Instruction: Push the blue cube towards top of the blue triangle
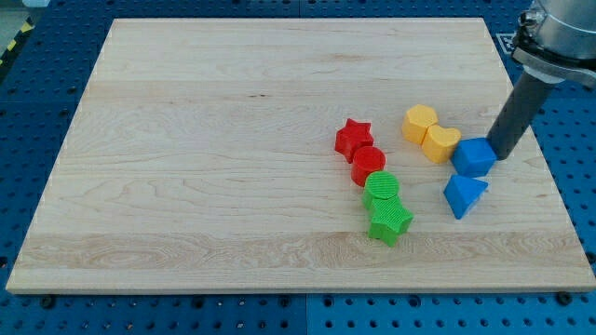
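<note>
The blue cube sits on the wooden board at the view's right. The blue triangle lies just below it, almost touching. My tip stands right against the cube's right side, with the dark rod rising to the view's upper right.
A yellow hexagon block and a yellow heart lie just left of the cube. A red star, a red cylinder, a green cylinder and a green star form a diagonal row near the middle. The board's right edge is close.
</note>
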You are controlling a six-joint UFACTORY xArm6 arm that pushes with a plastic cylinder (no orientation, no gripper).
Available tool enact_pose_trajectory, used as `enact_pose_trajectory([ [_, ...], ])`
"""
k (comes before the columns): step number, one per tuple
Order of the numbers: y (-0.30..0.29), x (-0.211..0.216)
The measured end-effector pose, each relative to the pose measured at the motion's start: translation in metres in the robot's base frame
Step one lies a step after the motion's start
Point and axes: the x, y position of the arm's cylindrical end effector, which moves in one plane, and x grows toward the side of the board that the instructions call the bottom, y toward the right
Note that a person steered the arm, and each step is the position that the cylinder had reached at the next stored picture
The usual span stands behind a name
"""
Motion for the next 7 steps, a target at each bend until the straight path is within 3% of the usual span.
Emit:
enact_pose_trajectory([
  [7, 0.009, 0.016],
])
